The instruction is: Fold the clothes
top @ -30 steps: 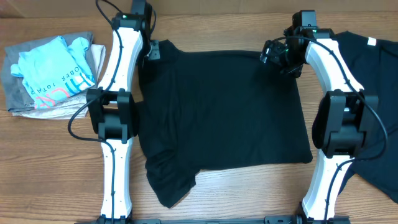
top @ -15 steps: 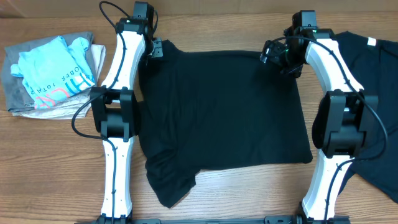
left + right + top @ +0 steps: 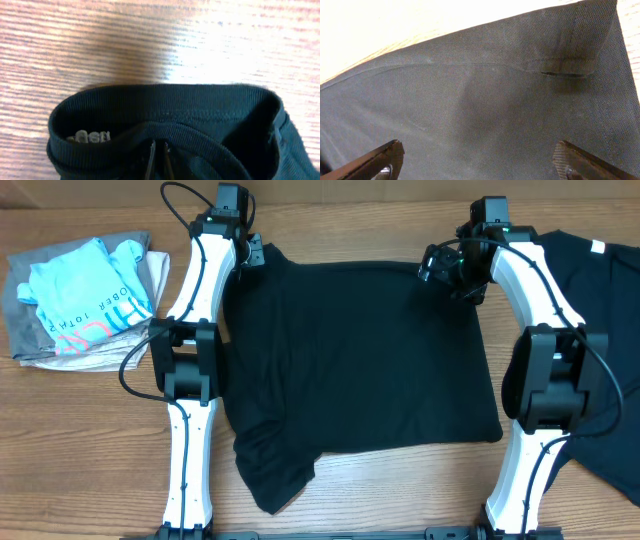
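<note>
A black T-shirt (image 3: 350, 360) lies spread across the middle of the table, its lower left part bunched toward the front edge. My left gripper (image 3: 250, 258) is at the shirt's back left corner. In the left wrist view its thin fingertips (image 3: 160, 150) are pinched together on black fabric just inside the ribbed collar (image 3: 165, 100), beside a small pale label (image 3: 92, 136). My right gripper (image 3: 445, 270) hovers over the back right corner. Its fingers (image 3: 480, 160) stand wide apart above flat fabric near a stitched hem corner (image 3: 580, 50), holding nothing.
A second black T-shirt (image 3: 600, 330) lies at the right edge, partly under the right arm. A folded pile with a light blue shirt (image 3: 80, 305) on grey cloth sits at the far left. Bare wood table (image 3: 100, 460) shows at the front left.
The left arm has shifted slightly right and toward the back edge, its gripper staying on the shirt's corner. The right arm and the shirt look unchanged.
</note>
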